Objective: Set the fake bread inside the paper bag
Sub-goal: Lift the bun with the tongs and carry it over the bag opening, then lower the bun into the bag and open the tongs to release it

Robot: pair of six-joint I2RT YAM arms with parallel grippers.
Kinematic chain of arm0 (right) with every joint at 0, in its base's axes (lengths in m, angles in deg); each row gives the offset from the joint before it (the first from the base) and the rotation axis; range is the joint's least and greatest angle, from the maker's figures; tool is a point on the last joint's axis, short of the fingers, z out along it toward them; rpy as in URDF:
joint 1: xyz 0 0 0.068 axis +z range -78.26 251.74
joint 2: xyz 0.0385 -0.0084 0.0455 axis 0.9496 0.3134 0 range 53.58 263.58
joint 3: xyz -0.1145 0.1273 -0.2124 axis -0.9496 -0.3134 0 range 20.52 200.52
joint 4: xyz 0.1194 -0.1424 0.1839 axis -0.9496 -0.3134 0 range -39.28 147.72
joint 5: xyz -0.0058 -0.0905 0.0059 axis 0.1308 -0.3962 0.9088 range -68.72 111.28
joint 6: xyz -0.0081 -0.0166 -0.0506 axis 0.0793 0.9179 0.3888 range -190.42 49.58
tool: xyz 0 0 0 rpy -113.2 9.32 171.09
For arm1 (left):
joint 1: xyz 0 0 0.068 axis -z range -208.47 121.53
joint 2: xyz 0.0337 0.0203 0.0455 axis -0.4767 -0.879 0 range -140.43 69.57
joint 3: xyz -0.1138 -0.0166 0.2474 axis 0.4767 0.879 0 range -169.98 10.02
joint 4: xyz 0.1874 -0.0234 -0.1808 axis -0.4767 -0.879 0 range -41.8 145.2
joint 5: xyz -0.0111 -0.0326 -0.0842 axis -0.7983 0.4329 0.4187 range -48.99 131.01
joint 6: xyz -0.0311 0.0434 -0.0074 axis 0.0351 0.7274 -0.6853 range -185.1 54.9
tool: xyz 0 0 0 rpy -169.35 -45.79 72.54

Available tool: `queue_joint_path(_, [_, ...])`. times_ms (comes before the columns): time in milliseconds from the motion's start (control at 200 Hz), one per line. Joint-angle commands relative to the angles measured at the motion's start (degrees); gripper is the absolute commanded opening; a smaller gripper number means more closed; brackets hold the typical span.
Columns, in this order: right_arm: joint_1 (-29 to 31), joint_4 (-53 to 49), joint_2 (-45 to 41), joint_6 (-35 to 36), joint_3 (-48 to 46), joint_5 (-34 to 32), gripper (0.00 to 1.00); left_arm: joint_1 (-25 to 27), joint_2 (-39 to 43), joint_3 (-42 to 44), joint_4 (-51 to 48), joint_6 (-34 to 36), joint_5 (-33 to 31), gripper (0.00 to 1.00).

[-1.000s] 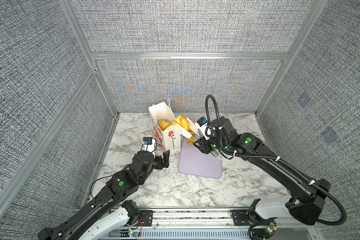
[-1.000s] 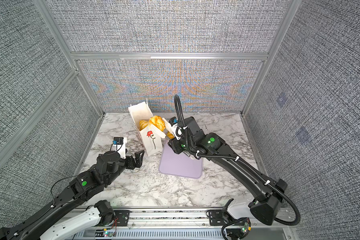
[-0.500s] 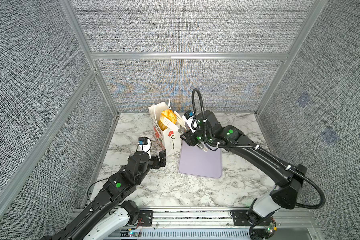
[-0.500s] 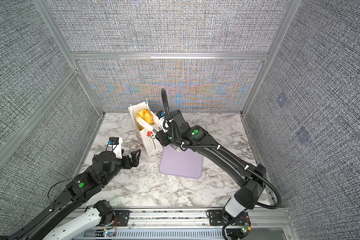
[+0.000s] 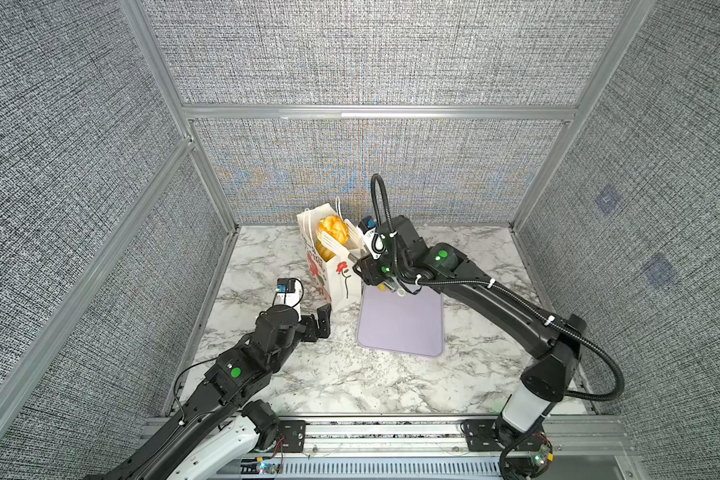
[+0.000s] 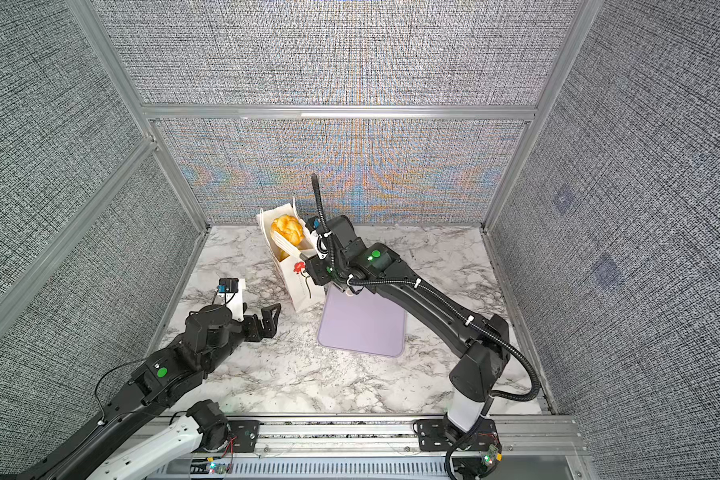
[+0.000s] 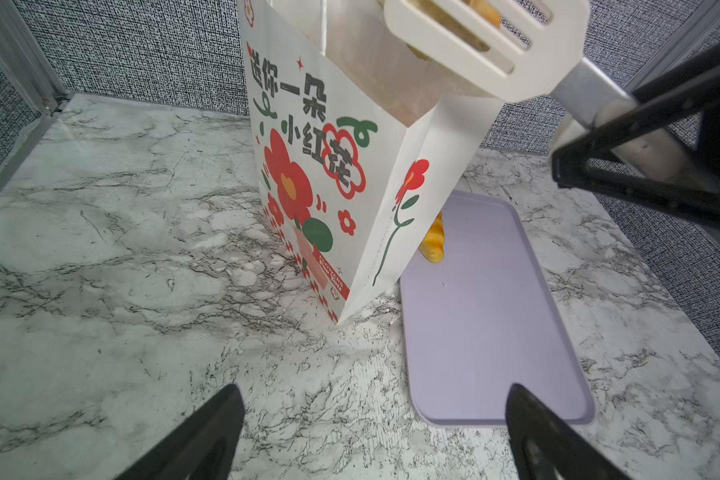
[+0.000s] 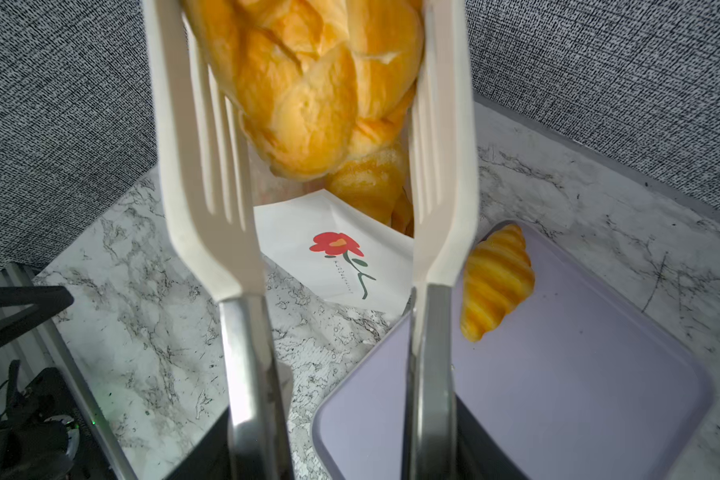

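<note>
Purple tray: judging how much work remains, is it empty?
Not empty: one croissant lies on the purple tray, near the paper bag.

count: 1 paper bag (image 5: 337, 278), 1 tray (image 5: 400, 328), 1 tongs (image 8: 208, 187), 1 braided loaf (image 8: 308, 83), 1 croissant (image 8: 495, 282); bagged bread (image 8: 366, 183): can't count.

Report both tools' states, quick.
Left tool: open, empty.
Right tool: closed on the white tongs, braided loaf between their blades at the paper bag mouth.
</note>
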Motion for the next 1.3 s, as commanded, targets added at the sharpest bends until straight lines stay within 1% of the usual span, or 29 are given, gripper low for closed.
queue_joint_path(0, [0.09,0.88,-0.12,-0.37,0.86,-1.35,0.6,-0.1,0.2,0.1,-0.16,0.54,-0.08,1.0])
queue_joint_path(210, [0.13,1.56,-0.61,-0.38,0.52,-2.31,0.65,-0.08,0.49,0.44,0.65,0.37,0.58,0.99])
queue_joint_path(495, [0.23,2.3,-3.0,-0.24,-1.15,-3.48,0.65,-0.06,1.05,1.28,0.88,0.21,0.96,1.0])
queue_joint_path(675, [0.22,0.75,-2.61,-0.24,-1.16,-4.11,0.65,-0.05,1.0,1.73,1.27,0.28,0.98,0.99])
queue_joint_path(885, [0.24,-1.22,-3.85,-0.17,-2.3,-2.28,0.56,-0.1,1.74,1.18,-0.75,-0.42,0.46,0.99])
queue_joint_path(1011, [0.32,-4.25,-3.03,-0.15,-1.36,-2.17,0.47,-0.1,2.43,1.52,-0.79,-0.69,0.13,0.99])
queue_joint_path(1201, [0.81,-5.6,-3.32,-0.26,-1.68,-3.34,0.47,-0.09,2.4,1.47,-1.39,-0.78,0.36,0.99])
queue_joint_path(1296, [0.82,-5.3,-4.61,-0.33,-2.53,-4.65,0.5,-0.1,2.56,1.84,-1.22,-1.0,0.88,0.99])
